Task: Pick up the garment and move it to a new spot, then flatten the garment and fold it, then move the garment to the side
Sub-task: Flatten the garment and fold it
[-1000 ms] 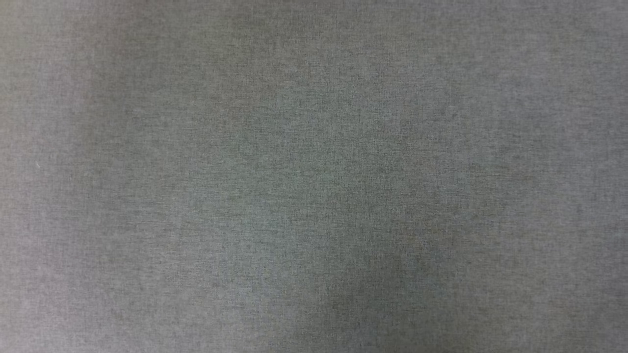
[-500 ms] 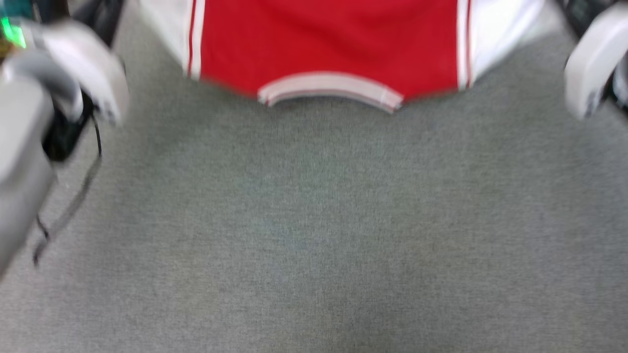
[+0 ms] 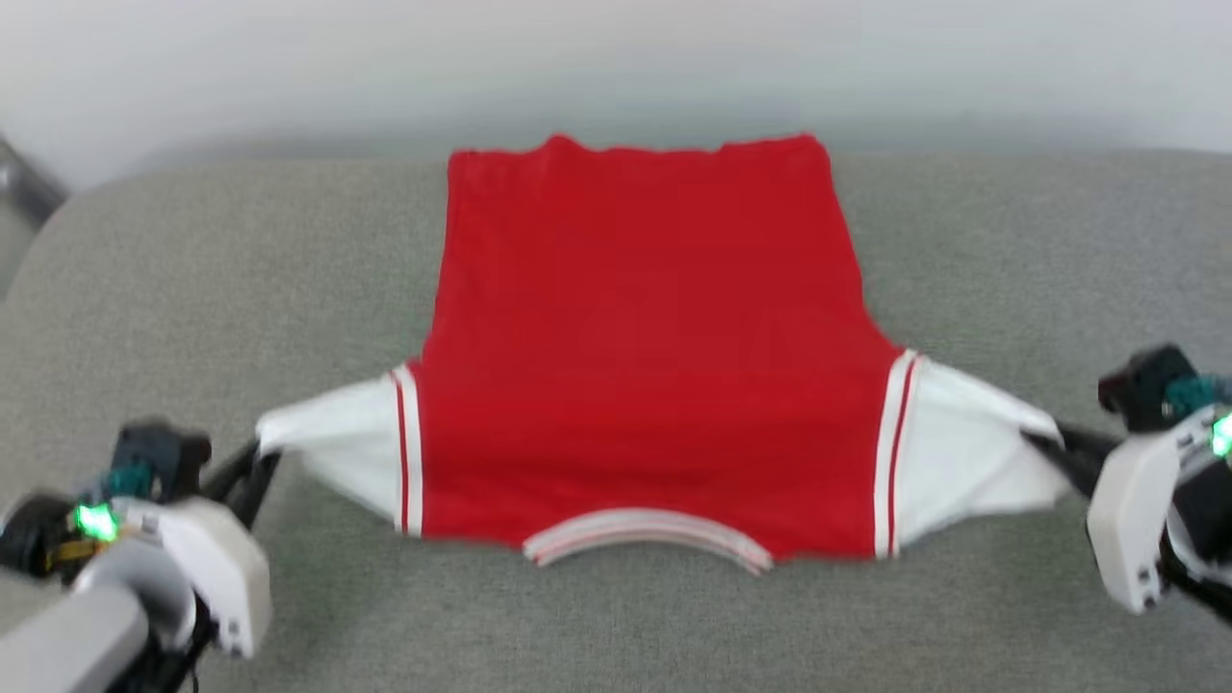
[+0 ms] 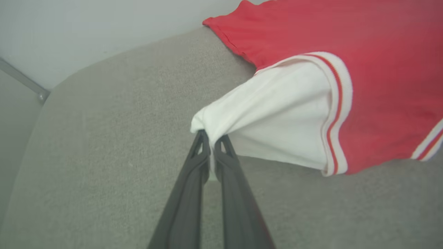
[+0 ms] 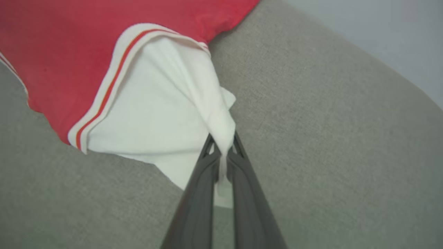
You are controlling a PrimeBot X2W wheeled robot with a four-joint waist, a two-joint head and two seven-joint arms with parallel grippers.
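The garment point(image 3: 640, 346) lies spread on the grey table, red body toward the far edge, striped collar point(image 3: 647, 535) nearest me, plain red side up. My left gripper point(image 3: 258, 462) is shut on the tip of its white left sleeve point(image 3: 337, 445). The left wrist view has the dark fingers pinching that sleeve point(image 4: 273, 117) at my left gripper point(image 4: 211, 138). My right gripper point(image 3: 1044, 441) is shut on the white right sleeve point(image 3: 962, 452). In the right wrist view the cloth of that sleeve point(image 5: 162, 117) bunches between the tips of my right gripper point(image 5: 223, 141). Both sleeves are pulled outward.
The grey fabric table point(image 3: 192, 289) has a rounded far-left corner and ends at a pale wall point(image 3: 616, 58). The garment's hem reaches the table's far edge. Bare grey cloth lies on both sides and in front of the collar.
The head camera has tilted up from bare grey cloth, bringing the whole garment, both grippers and the wall into view. Both grips on the sleeves look unchanged.
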